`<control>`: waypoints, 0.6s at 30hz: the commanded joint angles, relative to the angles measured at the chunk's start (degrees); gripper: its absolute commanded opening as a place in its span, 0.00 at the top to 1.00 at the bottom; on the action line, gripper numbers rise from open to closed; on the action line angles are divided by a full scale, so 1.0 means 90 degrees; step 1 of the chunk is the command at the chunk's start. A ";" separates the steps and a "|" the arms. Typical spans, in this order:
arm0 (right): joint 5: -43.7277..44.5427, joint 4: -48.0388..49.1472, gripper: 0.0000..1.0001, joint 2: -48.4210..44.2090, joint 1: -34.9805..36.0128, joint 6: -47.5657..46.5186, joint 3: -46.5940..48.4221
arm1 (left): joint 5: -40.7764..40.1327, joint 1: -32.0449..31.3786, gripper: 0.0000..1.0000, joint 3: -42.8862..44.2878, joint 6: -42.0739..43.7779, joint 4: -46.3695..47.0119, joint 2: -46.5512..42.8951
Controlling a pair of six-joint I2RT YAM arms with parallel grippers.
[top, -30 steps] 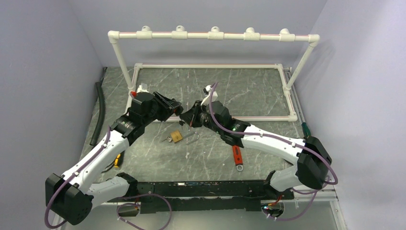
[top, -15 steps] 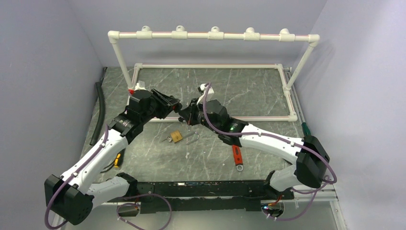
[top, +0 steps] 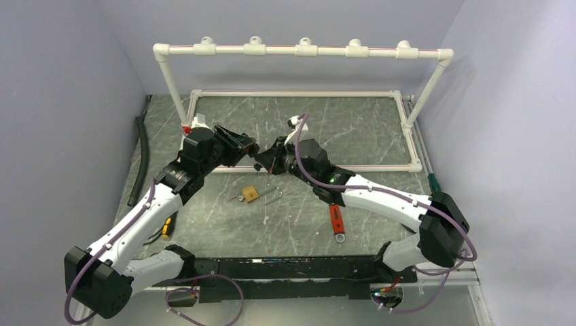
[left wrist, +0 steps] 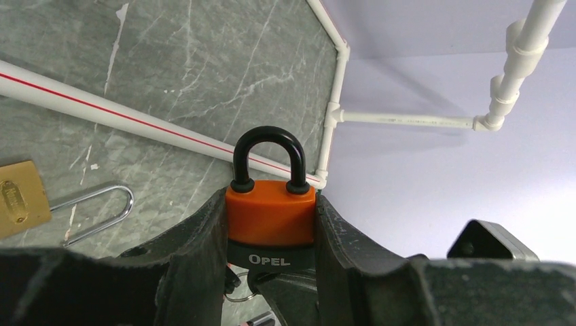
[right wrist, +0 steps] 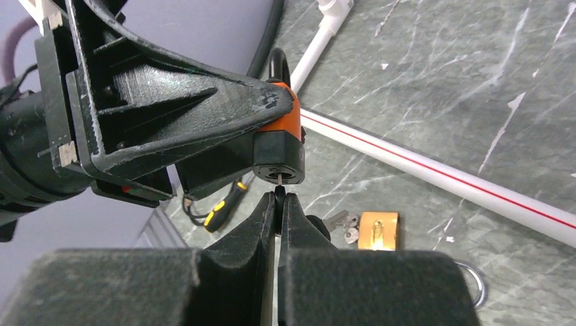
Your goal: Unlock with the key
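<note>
Nearest you, a red-handled tool [top: 335, 219] lay on the grey marbled table [top: 353, 129]. Left of it and slightly farther sat a brass padlock [top: 250, 193] with keys beside it. Beyond that, your right gripper [right wrist: 278, 204] was pinched on a small silver key [right wrist: 279, 183], its tip at the keyhole under the orange padlock with black shackle [left wrist: 270, 217]. Your left gripper [left wrist: 270, 204] clamped that padlock's sides, shackle closed, clear of the table. Farthest stood the white pipe frame [top: 302, 49].
</note>
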 commanded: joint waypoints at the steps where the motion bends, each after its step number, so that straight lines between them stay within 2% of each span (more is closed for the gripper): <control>1: 0.0216 0.1476 1.00 -0.0120 -0.0643 0.0678 -0.0080 | 0.1788 -0.0367 1.00 -0.0119 -0.0137 0.0099 -0.0441; 9: -0.0553 0.2004 1.00 -0.0457 -0.0993 0.1398 -0.0431 | 0.1856 -0.0371 1.00 -0.0426 -0.0132 0.0748 -0.0674; 18: -0.0756 0.2043 1.00 -0.0527 -0.1051 0.1533 -0.0458 | 0.1828 -0.0379 1.00 -0.0412 -0.0024 0.0721 -0.0744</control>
